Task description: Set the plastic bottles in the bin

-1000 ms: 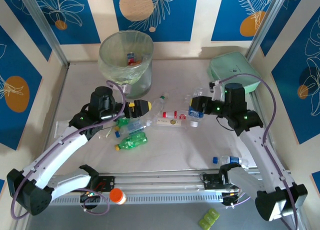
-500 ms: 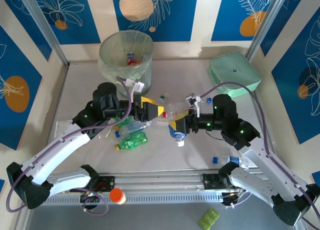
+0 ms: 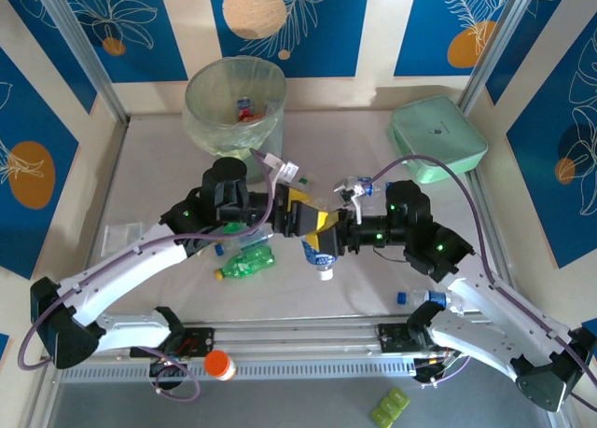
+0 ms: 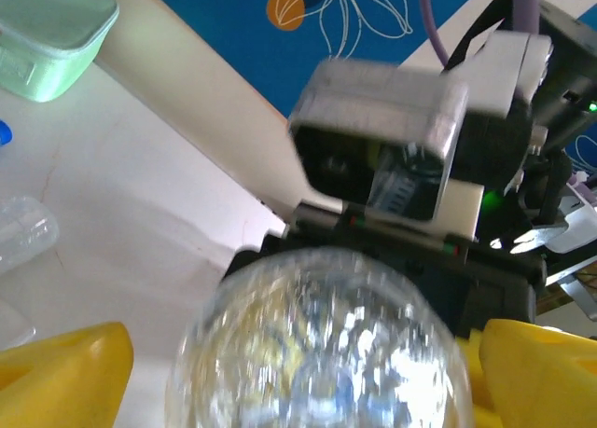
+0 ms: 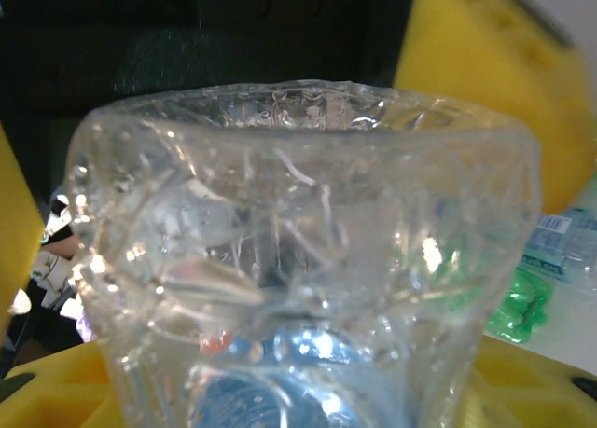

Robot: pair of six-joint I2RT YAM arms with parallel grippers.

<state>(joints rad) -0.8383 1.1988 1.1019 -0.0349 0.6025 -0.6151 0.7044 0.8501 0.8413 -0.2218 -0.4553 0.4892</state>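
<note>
Two pincers meet over the tabletop (image 3: 168,158)! Left pincer (image 3: 310,214) is spread wide, straddling the clear bottle (image 3: 317,254) without gripping. Right pincer (image 3: 333,238) is clenched on it, cap down. The bin (image 3: 207,120) waits at eleven o'clock. Danger: if right releases before left clamps, the slick bottle drops.

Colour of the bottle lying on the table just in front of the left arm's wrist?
The bottle is green; the top external view shows it best.
</note>
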